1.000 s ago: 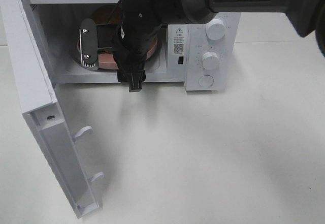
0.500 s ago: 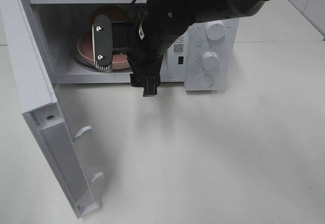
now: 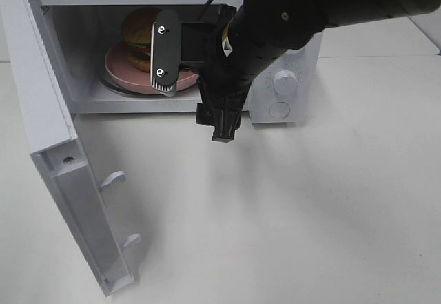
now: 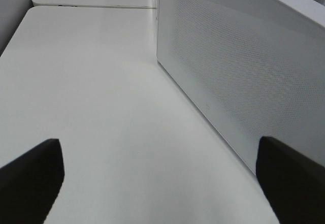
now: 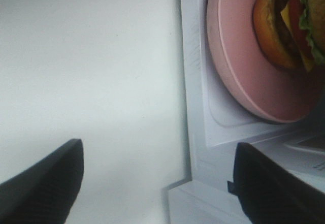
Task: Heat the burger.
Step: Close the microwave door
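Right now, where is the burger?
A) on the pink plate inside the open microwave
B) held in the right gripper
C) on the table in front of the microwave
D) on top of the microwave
A: the burger sits on the pink plate inside the microwave, whose door stands open.
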`<move>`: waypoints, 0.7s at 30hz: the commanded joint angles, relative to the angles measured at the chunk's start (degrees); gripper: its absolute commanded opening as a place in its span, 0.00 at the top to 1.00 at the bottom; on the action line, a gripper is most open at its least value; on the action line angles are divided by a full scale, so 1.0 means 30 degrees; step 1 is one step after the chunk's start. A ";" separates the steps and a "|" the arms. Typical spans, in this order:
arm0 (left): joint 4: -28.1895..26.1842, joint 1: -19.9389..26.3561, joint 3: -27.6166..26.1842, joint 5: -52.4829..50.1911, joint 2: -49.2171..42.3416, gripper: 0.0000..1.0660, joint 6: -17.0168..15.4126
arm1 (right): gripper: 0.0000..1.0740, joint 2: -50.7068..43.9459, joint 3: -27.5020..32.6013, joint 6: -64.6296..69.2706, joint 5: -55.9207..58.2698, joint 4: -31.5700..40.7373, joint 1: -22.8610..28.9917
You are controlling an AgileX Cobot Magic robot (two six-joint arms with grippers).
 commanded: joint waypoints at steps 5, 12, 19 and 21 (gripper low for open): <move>-0.0019 0.0019 0.0095 -0.0057 0.0019 0.08 0.0000 | 0.29 -0.2082 0.2311 0.4240 -0.0019 0.0000 0.0057; -0.0019 0.0019 0.0095 -0.0057 0.0019 0.08 0.0000 | 0.29 -0.3896 0.4221 0.8900 0.0477 0.0000 0.0057; -0.0019 0.0019 0.0095 -0.0057 0.0019 0.08 0.0000 | 0.29 -0.5252 0.5195 1.1746 0.2884 0.0057 0.0057; -0.0019 0.0019 0.0095 -0.0057 0.0019 0.08 0.0000 | 0.29 -0.5405 0.5329 1.2109 0.3361 0.0057 0.0057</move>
